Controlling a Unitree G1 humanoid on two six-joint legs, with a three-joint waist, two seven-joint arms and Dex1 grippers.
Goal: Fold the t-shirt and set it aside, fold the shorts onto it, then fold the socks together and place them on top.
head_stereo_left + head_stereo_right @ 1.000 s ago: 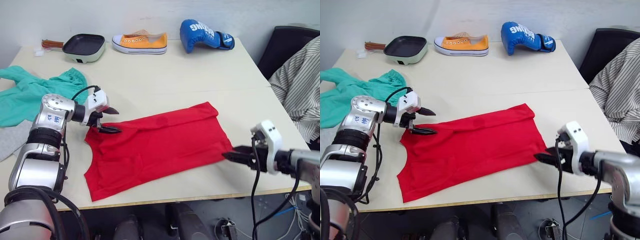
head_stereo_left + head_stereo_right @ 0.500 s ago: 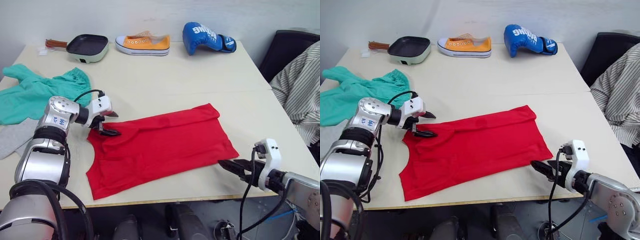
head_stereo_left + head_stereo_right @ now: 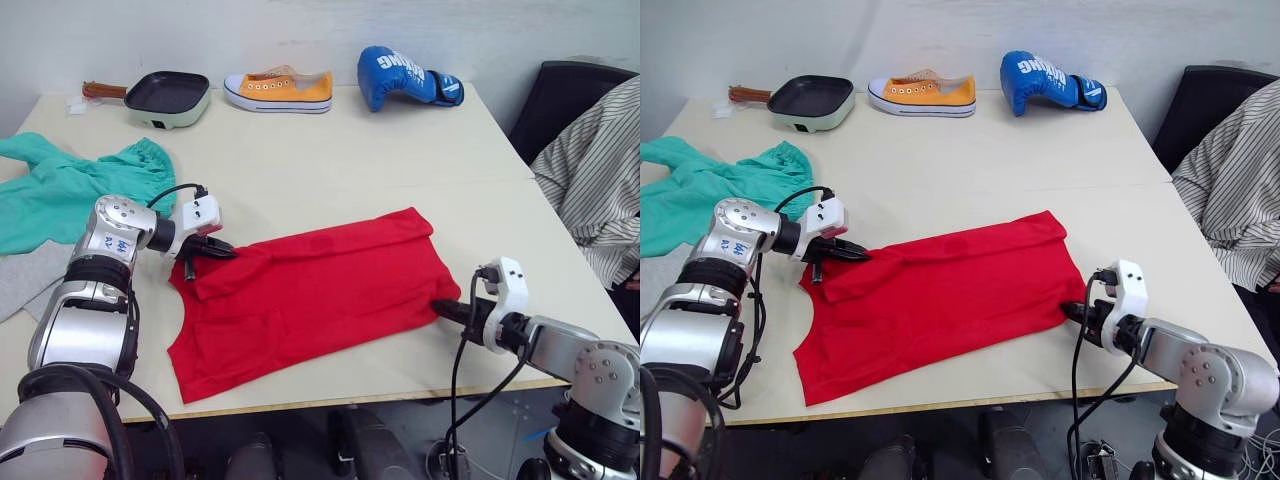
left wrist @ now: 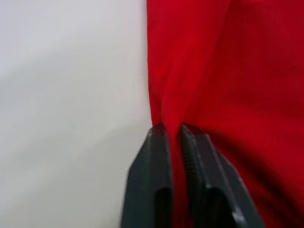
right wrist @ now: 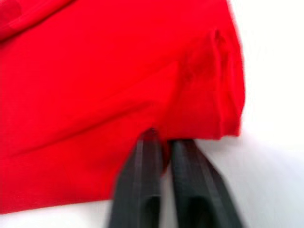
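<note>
The red t-shirt (image 3: 320, 290) lies partly folded in the middle of the table. My left gripper (image 3: 222, 250) is shut on the shirt's far left corner, and the left wrist view shows the cloth (image 4: 213, 71) pinched between the fingers (image 4: 154, 156). My right gripper (image 3: 445, 308) is shut on the shirt's near right corner (image 5: 223, 114). The teal-green shorts (image 3: 70, 190) lie crumpled at the table's left. Light grey socks (image 3: 22, 278) lie at the left edge, partly behind my left arm.
Along the table's far edge stand a dark frying pan (image 3: 168, 95), an orange shoe (image 3: 280, 88) and a blue boxing glove (image 3: 405, 72). A person in a striped shirt (image 3: 595, 170) sits at the right beside a black chair (image 3: 560, 100).
Both grippers have closed on the t-shirt. The right gripper came down at the shirt's near right corner. The left stayed at the far left corner.
</note>
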